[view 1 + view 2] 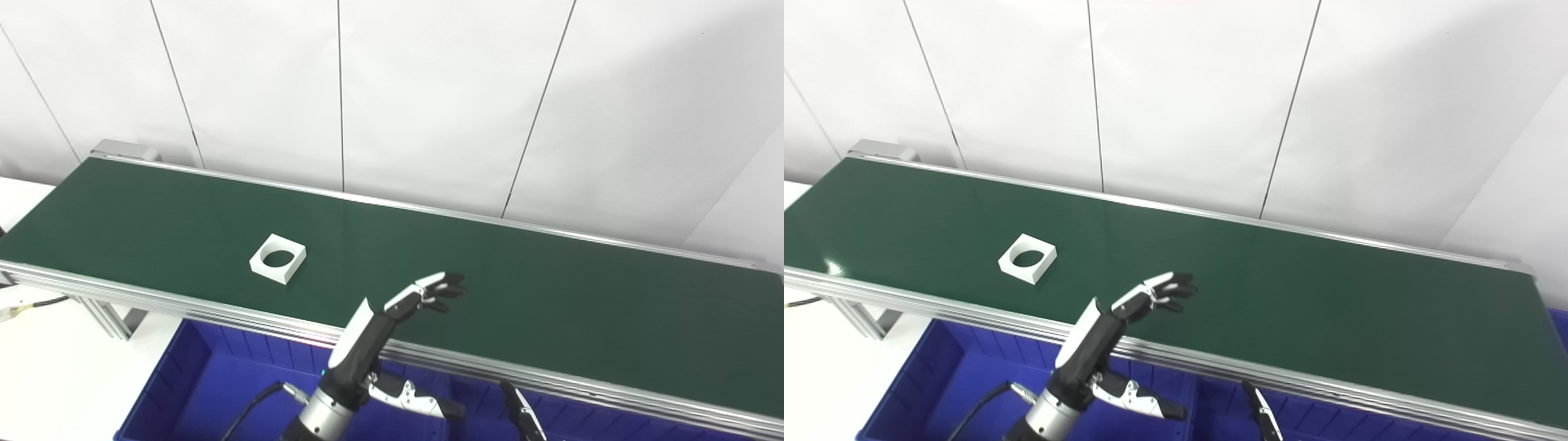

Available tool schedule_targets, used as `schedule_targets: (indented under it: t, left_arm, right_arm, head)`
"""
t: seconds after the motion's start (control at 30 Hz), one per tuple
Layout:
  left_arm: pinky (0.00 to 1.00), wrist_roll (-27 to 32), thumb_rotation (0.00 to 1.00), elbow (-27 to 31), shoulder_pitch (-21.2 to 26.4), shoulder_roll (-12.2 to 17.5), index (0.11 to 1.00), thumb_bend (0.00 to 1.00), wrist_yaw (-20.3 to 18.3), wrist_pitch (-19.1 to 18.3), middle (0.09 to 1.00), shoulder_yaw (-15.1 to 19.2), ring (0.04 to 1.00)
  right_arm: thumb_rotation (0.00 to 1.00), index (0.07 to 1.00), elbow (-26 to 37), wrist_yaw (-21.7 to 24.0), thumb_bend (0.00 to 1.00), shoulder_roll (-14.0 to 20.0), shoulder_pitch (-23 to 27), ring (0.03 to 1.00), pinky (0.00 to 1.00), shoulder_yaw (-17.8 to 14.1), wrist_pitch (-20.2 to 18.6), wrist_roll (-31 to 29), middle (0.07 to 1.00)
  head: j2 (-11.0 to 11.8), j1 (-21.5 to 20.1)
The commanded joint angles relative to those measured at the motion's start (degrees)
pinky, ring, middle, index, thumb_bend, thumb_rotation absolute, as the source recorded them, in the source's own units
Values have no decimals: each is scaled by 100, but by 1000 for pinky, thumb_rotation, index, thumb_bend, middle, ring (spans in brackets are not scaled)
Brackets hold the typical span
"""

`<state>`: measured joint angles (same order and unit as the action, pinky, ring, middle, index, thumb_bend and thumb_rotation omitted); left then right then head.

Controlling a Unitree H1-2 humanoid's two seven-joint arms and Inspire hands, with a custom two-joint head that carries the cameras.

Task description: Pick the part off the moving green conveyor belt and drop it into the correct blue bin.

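One white square block with a round hole (278,258) lies flat on the green conveyor belt (551,288), up and left of the left robot hand (392,321). It looks light, rigid and smooth; opposite outer walls offer the surest hold. That robot hand hovers empty, fingers partly curled, above the blue bin (202,380).

No readable text, labels, brand marks, numbers or signs appear anywhere in either view. Every visible surface is plain and unmarked.
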<state>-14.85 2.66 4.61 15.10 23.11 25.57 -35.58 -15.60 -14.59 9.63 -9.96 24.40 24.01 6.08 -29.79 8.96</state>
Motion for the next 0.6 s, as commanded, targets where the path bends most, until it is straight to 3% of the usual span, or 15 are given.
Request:
schedule_targets:
  t: [0.0, 0.13, 0.23, 0.4, 0.57]
  left_arm:
    - [651, -624, 207, 65, 314, 7, 848, 986, 18, 134, 800, 257, 753]
    - [605, -1111, 99, -44, 686, 137, 844, 996, -436, 117, 795, 615, 723]
    - [544, -1619, 96, -40, 1022, 302, 843, 1000, -1035, -82, 790, 847, 680]
    - [553, -2234, 91, 51, 1569, 595, 827, 1000, -2204, -618, 798, 1007, 691]
    - [577, -2745, 108, -74, 1929, 723, 810, 1000, -2810, -842, 793, 1071, 700]
  right_arm:
    - [1000, 924, 128, -79, 1000, -27, 60, 952, 945, 22, 292, 7, 946]
    - [1000, 931, 134, -67, 1000, -36, 63, 958, 957, 42, 292, -14, 950]
    - [1000, 931, 119, -88, 1000, -42, 71, 955, 946, 63, 292, -8, 949]
    - [1000, 935, 88, -54, 1000, -63, 95, 959, 951, 79, 292, -38, 949]
    - [1000, 931, 75, -99, 1000, -79, 96, 956, 947, 100, 292, -5, 947]
  head:
    - [-9, -4]
    - [-4, -28]
    - [9, -41]
    - [24, -72]
    - [31, -93]
